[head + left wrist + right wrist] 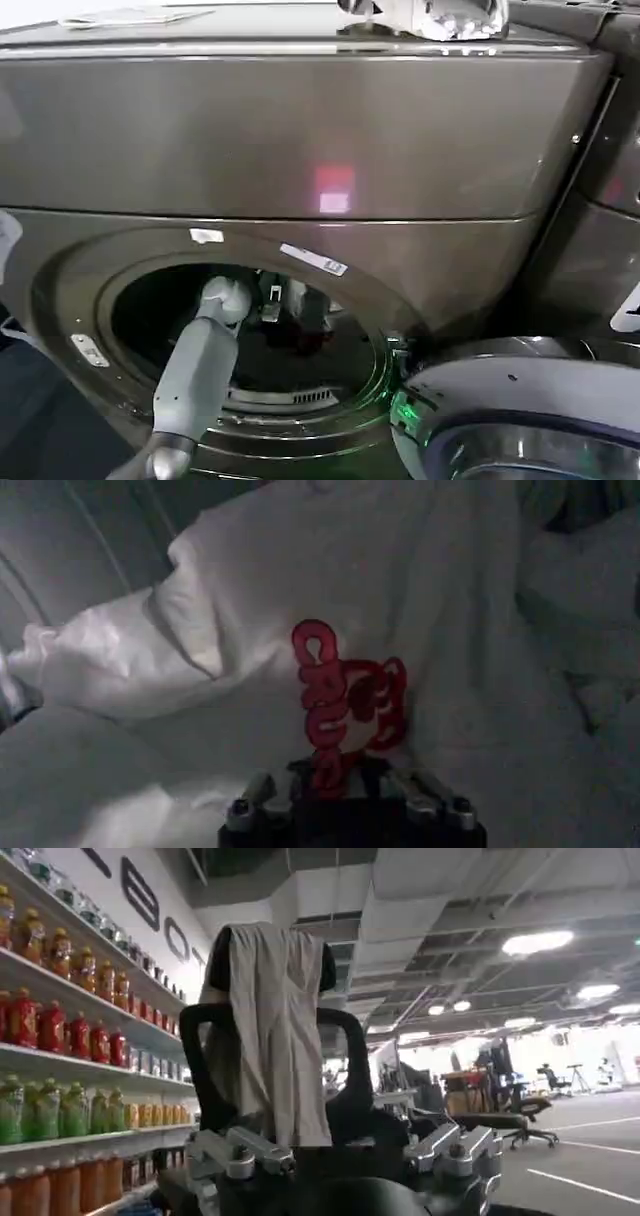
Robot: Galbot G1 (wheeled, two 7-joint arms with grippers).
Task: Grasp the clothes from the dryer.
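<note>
The bronze-grey dryer (300, 140) fills the head view, its round porthole (150, 300) standing open. My left arm reaches through it into the drum. Inside lie the clothes (420, 590), a white bundle with a red print (345, 695); they show beyond the arm as a pale patch (297, 298). My left gripper (338, 772) is close to the printed part, its fingers spread open with nothing between them. My right gripper (340, 1148) is away from the dryer, facing out into the room.
The round glass door (520, 410) hangs open at lower right, with a green glow at its hinge side (403, 410). A second machine (610, 200) stands to the right. A crumpled pale item (440, 18) lies on the dryer's top. A cloth-draped chair (275, 1038) and drink shelves (60, 1038) face the right gripper.
</note>
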